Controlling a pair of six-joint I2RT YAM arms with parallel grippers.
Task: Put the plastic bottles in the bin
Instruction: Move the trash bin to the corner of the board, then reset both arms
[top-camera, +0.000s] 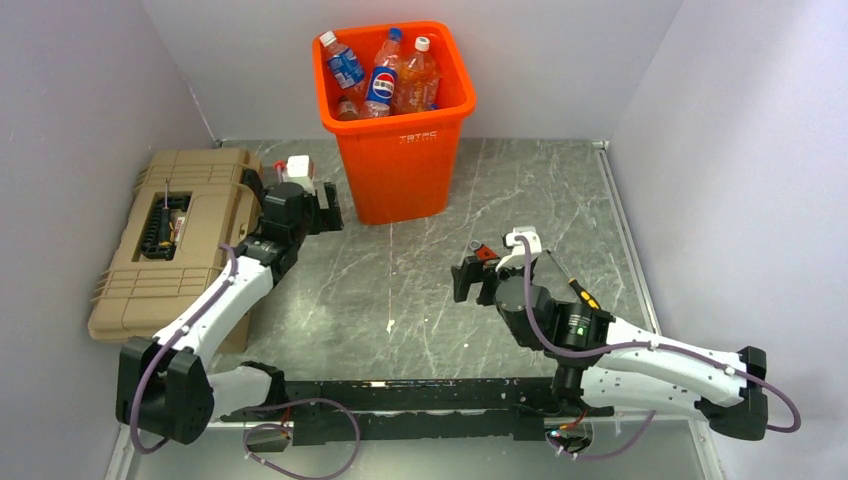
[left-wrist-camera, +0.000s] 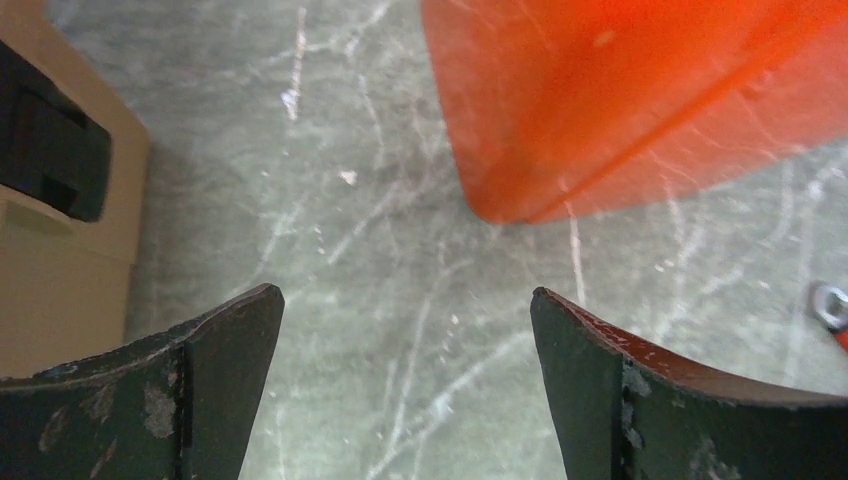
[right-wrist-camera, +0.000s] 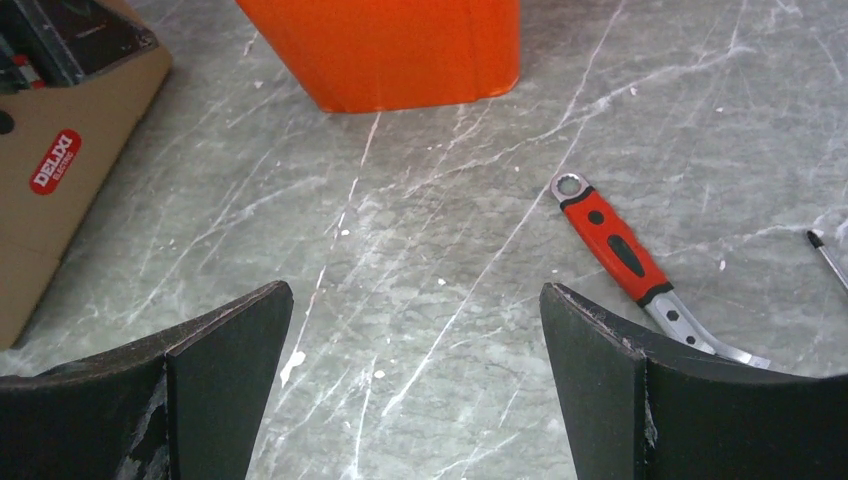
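Plastic bottles (top-camera: 383, 78) in bin (top-camera: 400, 170) near left fingers (left-wrist-camera: 200, 400) (spread, empty); right fingers (right-wrist-camera: 200, 400) farther.

— What are the arms wearing?
— The left arm (top-camera: 215, 300) and the right arm (top-camera: 680, 362) are both wearing white shells on the long links, with black housings bulging at the joints. A purple cable (top-camera: 137, 400) is looping along each one.
— And underneath?
— A black rail (top-camera: 400, 395), dotted with small holes, is joining the two bases. A green light (top-camera: 576, 327) is glowing on the right arm, and a white block (top-camera: 522, 240) is sitting by its wrist.
— The ends?
— The left gripper (left-wrist-camera: 405, 292) is showing dark, curved fingers (left-wrist-camera: 200, 400), scuffed pale, one carrying a reddish smear. The right gripper (right-wrist-camera: 416, 287) is showing fingers just as dark and chipped.
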